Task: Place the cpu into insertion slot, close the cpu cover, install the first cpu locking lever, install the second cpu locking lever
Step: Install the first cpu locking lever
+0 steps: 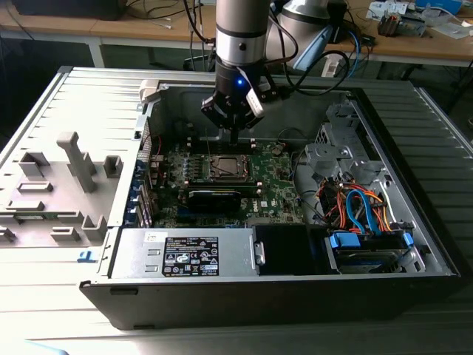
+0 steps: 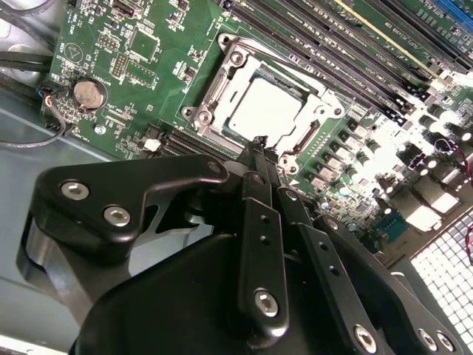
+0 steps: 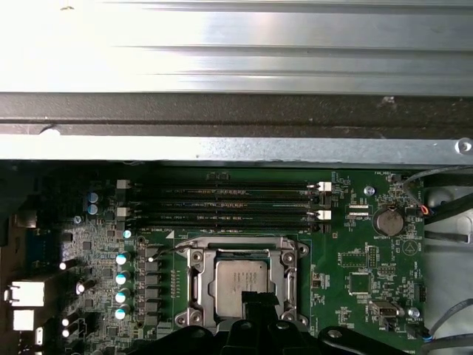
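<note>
The cpu lies flat in the insertion slot on the green board, its silvery top showing through the window of the cpu cover. The cover lies down around the chip in both wrist views. My gripper hangs just above the socket's edge, its black fingers pressed together with nothing between them. In the first wrist view the fingertips overlap the cpu. A thin wire lever juts out from one corner of the socket; I cannot tell whether it is latched.
Black memory slots run beside the socket. A grey power supply box sits at the case's front, and coloured cables and a drive cage are on the exterior view's right. The case walls enclose the board. A coin battery sits on the board.
</note>
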Controlling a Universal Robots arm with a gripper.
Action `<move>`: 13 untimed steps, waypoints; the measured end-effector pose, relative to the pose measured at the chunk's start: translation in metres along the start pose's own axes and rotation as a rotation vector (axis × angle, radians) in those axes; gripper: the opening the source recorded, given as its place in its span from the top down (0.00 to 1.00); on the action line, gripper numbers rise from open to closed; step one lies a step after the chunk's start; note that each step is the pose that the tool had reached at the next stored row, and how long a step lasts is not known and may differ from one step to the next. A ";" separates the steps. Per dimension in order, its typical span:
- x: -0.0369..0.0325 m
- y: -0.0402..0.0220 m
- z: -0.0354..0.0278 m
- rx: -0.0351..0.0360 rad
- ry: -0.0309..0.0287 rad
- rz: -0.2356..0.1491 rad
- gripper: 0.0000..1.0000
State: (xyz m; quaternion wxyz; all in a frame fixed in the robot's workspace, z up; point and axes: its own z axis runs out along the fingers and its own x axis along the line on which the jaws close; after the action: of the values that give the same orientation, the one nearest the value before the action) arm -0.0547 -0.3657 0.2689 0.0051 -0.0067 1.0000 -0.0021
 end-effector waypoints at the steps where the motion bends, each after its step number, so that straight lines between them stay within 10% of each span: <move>1: 0.0000 0.0000 -0.0004 0.0001 0.0001 0.000 0.89; 13: 0.0061 0.0001 -0.0015 -0.0007 0.0000 0.000 0.89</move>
State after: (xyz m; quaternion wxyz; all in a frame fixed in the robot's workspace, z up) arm -0.0608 -0.3657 0.2703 0.0051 -0.0067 1.0000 -0.0017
